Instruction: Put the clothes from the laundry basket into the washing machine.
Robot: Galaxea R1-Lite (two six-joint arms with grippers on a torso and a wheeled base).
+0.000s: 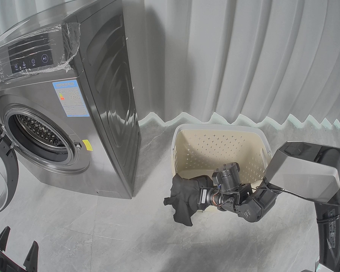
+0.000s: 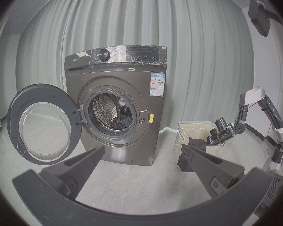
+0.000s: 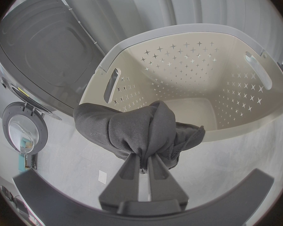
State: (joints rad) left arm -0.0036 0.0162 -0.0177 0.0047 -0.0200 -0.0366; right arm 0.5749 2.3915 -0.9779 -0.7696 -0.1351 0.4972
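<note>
A grey front-loading washing machine (image 1: 60,95) stands at the left, its round door (image 1: 0,170) swung open and some dark cloth inside the drum (image 2: 116,120). The cream laundry basket (image 1: 219,148) sits on the floor to its right and looks bare inside (image 3: 191,107). My right gripper (image 3: 143,160) is shut on a dark grey garment (image 3: 138,129), held in the air just over the basket's front left rim (image 1: 185,197). My left gripper (image 1: 17,248) hangs low at the near left, open, with nothing between its fingers (image 2: 141,160).
White pleated curtains (image 1: 234,50) close off the back. Pale tiled floor (image 1: 113,223) lies open between the machine and the basket. The open door juts out toward my left arm.
</note>
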